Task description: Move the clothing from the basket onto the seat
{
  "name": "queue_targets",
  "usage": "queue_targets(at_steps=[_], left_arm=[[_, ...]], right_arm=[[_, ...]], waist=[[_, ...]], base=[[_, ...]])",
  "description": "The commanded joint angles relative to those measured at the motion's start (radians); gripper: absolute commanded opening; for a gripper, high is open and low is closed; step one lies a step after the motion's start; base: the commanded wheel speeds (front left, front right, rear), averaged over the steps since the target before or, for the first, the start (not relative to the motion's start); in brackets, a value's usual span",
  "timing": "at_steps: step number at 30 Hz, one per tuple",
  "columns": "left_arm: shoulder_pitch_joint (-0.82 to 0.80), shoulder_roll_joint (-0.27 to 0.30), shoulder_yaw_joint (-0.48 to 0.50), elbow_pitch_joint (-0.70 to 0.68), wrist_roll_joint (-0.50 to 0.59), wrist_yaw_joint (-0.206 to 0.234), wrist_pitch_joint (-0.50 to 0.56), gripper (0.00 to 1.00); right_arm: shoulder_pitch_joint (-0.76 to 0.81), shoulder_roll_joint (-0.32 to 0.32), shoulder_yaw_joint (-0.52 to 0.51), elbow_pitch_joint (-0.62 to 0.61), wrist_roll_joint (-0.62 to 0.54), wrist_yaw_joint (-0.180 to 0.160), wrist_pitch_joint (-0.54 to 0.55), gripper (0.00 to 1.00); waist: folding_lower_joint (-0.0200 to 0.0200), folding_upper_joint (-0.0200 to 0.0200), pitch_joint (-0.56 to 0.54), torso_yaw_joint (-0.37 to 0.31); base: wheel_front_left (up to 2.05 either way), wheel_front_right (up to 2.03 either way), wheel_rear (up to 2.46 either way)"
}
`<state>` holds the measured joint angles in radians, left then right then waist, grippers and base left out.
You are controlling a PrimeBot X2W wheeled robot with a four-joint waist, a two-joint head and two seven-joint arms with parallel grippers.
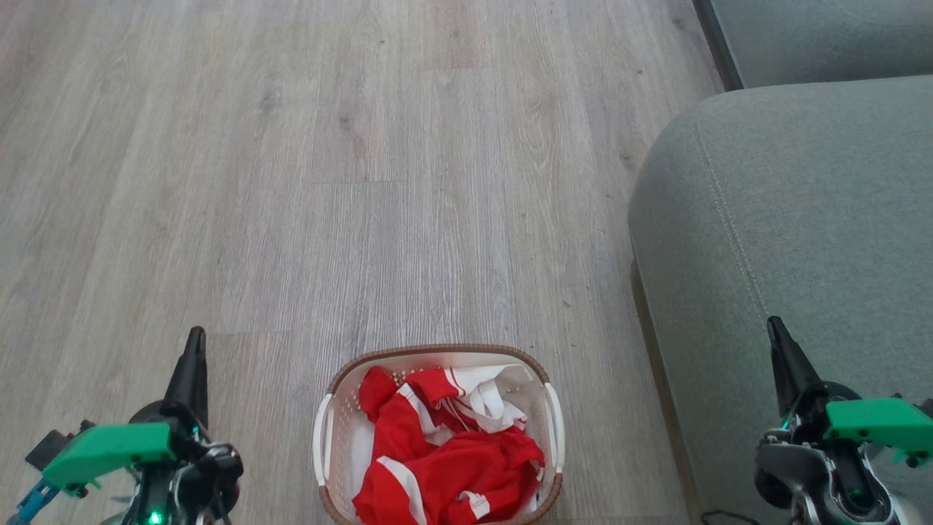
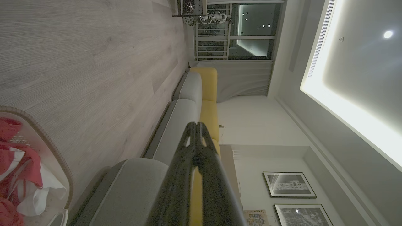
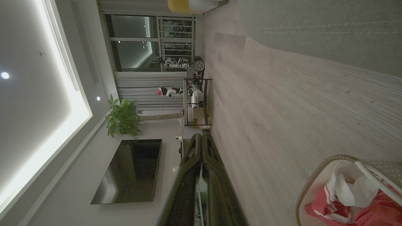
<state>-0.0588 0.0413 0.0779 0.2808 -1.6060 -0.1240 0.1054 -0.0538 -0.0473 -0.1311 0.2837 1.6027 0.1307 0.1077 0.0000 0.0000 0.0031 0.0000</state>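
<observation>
The basket stands on the pale wood floor, close in front of the robot and roughly midway between its two arms. The clothing lies heaped inside it, red with white stripes, and a white piece is bunched toward the far right of the basket. The seat is to the right of the basket, near it but apart, with a strip of floor between them. Its stitched seam runs from far to near. The left claw is held up to the left of the basket, clear of it, its two dark fingers pressed together with nothing between them. The right claw is likewise closed and empty. In the head view it shows against the near part of the seat; whether it touches the fabric I cannot tell.
</observation>
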Motion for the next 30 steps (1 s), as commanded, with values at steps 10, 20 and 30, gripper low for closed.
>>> queue_targets(at_steps=[10,20,30], left_arm=[[-0.049,0.009,0.035,-0.036,-0.003,-0.007,0.007,0.00],[0.025,-0.004,-0.008,0.033,0.007,0.002,-0.014,1.00],[0.036,-0.003,-0.016,0.003,0.040,0.013,-0.041,1.00]], right_arm=[[-0.054,-0.003,0.018,-0.039,0.006,0.000,0.005,0.00],[0.016,0.002,0.020,0.042,-0.002,0.000,-0.014,1.00],[0.013,0.002,0.038,0.040,-0.025,0.000,-0.040,1.00]], waist=[[0.0000,0.0000,0.000,0.000],[0.0000,0.0000,-0.001,0.000],[0.0000,0.0000,-0.004,0.001]], base=[[0.00,0.00,0.00],[0.00,0.00,0.00],[0.00,0.00,0.00]])
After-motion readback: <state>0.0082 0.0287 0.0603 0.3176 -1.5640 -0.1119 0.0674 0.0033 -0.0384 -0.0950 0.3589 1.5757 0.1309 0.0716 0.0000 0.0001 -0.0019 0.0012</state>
